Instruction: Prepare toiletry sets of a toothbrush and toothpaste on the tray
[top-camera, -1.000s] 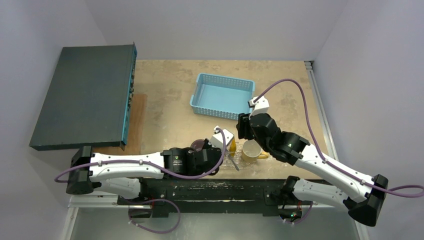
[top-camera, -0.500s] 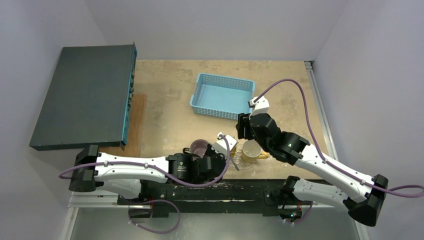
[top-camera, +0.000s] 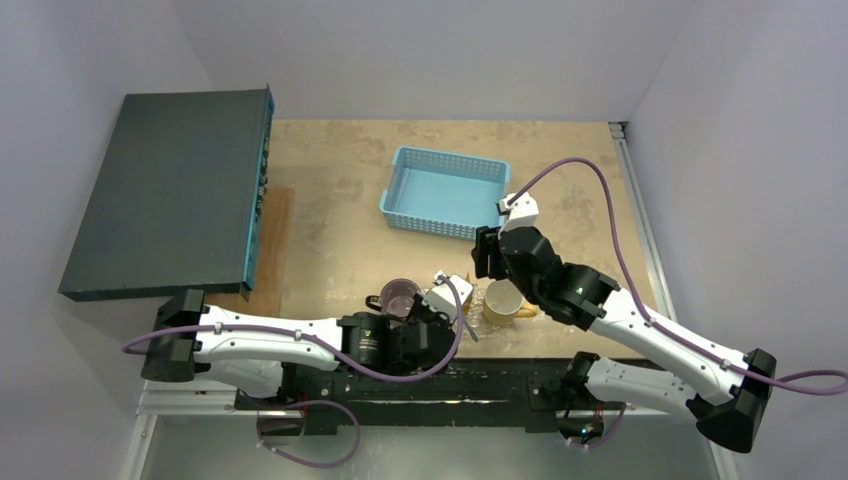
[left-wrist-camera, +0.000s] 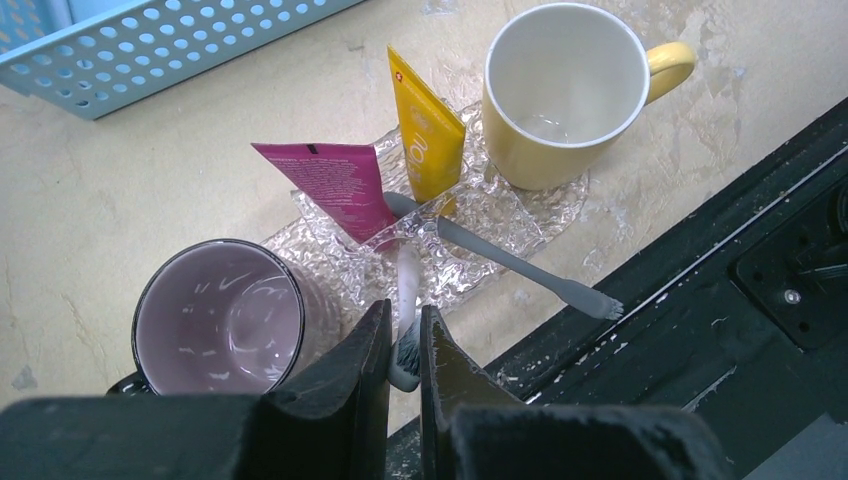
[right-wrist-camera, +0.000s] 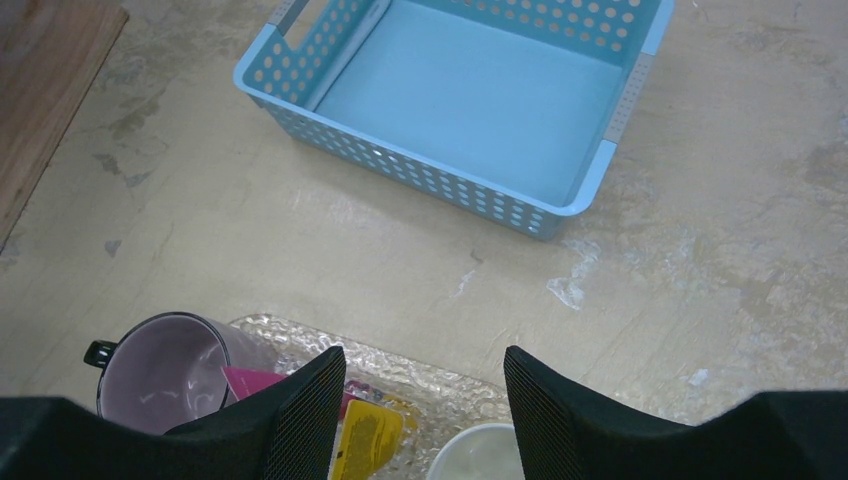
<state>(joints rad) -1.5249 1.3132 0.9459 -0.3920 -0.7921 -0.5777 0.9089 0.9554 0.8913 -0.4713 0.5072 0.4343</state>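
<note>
Left pincer (left-wrist-camera: 404, 330) is closed on the white toothbrush (left-wrist-camera: 406, 280), whose far end reaches the clear tray (left-wrist-camera: 510, 205) at the surface's near edge, beside the pink tube (left-wrist-camera: 335, 185) and yellow tube (left-wrist-camera: 425, 135); right pincer (right-wrist-camera: 425, 380) is open

Left tool (left-wrist-camera: 404, 314) in nearly the same place now.

Pale, perhaps lilac walls (top-camera: 420, 50) enclose a mottled beige table (top-camera: 330, 210).

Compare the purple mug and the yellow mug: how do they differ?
The purple mug is lilac inside; the yellow mug is creamy white inside. The purple mug's handle is dark; the yellow mug's handle matches its body. Both stand upright and empty, one at each end of the tray.
</note>
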